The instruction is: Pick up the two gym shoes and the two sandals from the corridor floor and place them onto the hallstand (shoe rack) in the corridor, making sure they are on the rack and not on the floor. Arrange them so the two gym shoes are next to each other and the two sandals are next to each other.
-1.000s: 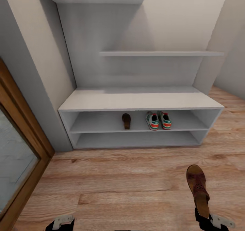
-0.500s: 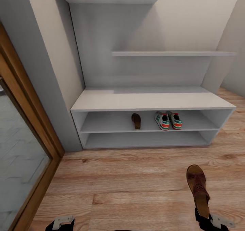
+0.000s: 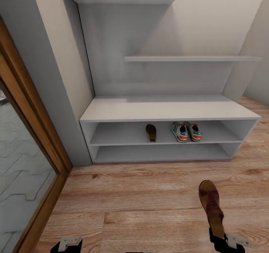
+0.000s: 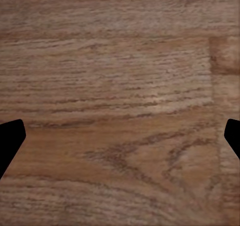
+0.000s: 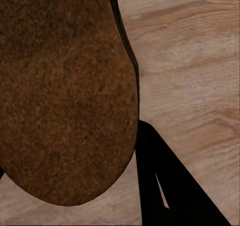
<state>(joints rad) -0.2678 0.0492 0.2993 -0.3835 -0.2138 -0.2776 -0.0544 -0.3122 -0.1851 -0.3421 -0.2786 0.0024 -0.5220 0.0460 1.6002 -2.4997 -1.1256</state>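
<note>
Right end effector (image 3: 218,233) clamped on sandal (image 3: 211,206) heel above corridor floor (image 3: 142,204). Left end effector (image 4: 120,136) fingers apart. Hallstand (image 3: 168,111) upper shelf: 1 sandal (image 3: 151,132), 2 gym shoes (image 3: 186,131) side by side.

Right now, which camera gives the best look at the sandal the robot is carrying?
The head view: the sandal shows whole, strap included, held at its heel by the right gripper. The right wrist view gives a close-up of its brown sole. The left wrist view faces floor.
</note>
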